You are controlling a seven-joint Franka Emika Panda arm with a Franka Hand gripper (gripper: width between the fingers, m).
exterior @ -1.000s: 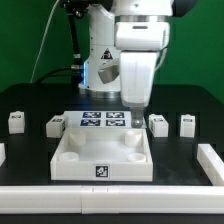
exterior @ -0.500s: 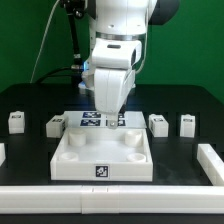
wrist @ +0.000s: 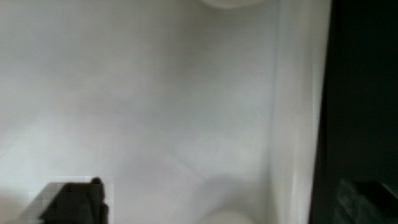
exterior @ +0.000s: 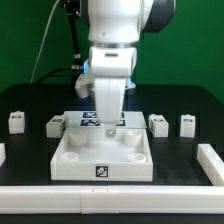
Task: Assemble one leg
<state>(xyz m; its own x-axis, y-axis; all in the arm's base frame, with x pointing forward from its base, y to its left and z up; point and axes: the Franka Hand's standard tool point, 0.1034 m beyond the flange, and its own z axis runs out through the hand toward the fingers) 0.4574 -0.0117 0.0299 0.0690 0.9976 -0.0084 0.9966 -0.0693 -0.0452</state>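
Four small white legs stand in a row on the black table: two at the exterior view's left [exterior: 16,121] [exterior: 54,126] and two at its right [exterior: 158,124] [exterior: 187,124]. None is held. My gripper [exterior: 108,126] hangs low over the back edge of the large white tray-like piece [exterior: 75,158], apart from every leg. In the wrist view my gripper [wrist: 217,205] is open, with one dark fingertip [wrist: 71,202] on each side and only the white surface [wrist: 160,110] between them. No leg shows in the wrist view.
The marker board [exterior: 88,119] lies just behind the tray-like piece, partly hidden by my gripper. White rails run along the front [exterior: 110,201] and the exterior view's right [exterior: 210,160] of the table. A dark strip of table [wrist: 365,90] shows beside the white surface.
My arm has moved toward the exterior view's left, from over the marker board's right part to over its middle, and come lower. The legs and the tray-like piece have not moved.
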